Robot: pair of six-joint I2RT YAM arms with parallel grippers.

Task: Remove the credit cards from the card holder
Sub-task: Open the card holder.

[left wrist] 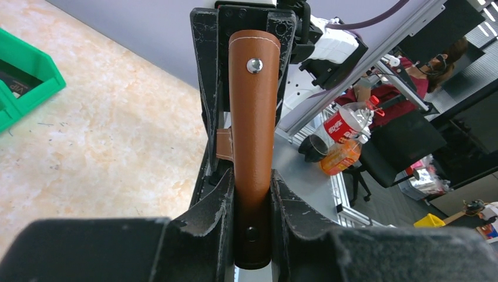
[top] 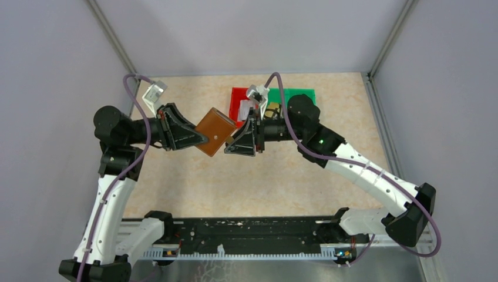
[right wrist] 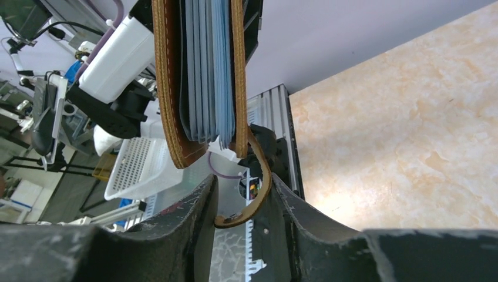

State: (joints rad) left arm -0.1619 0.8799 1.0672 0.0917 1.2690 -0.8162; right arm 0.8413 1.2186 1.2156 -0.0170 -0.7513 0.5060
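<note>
The brown leather card holder (top: 214, 132) hangs in the air between the two arms. My left gripper (top: 204, 138) is shut on its folded spine (left wrist: 253, 117), and its silver snap (left wrist: 254, 65) faces that wrist camera. In the right wrist view the holder's open edge points down, showing several pale blue-grey credit cards (right wrist: 205, 70) packed between the leather sides (right wrist: 166, 82). The closing tab (right wrist: 258, 194) curls loose between the fingers of my right gripper (right wrist: 242, 188), which is open. From above, the right gripper (top: 231, 144) sits just at the holder's right corner.
A red bin (top: 239, 98) and a green bin (top: 296, 95) stand side by side at the back of the beige table (top: 282, 176), behind the right arm. The green bin (left wrist: 32, 76) also shows at the left wrist view's left edge. Grey walls enclose three sides.
</note>
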